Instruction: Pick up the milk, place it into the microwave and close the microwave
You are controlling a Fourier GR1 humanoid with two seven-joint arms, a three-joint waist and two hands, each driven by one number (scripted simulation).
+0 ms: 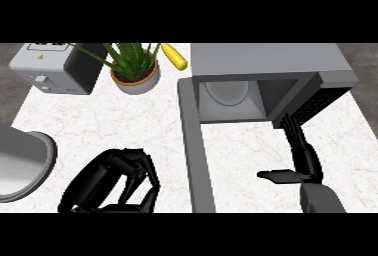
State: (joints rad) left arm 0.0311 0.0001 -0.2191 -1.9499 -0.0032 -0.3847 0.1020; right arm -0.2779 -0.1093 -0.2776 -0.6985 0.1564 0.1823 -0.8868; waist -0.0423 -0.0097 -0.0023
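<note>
Head view: my right hand [304, 155] lies straight-fingered and holds nothing, its fingers [293, 126] extended toward the open mouth of the microwave [266, 62] at the tabletop's [118, 125] far right. The microwave door [195, 150] stands swung open toward me. My left hand [118, 182] rests curled, apparently holding nothing, at the near edge. The milk is not visible; I cannot tell whether it sits inside. I judge closing the door comes next.
</note>
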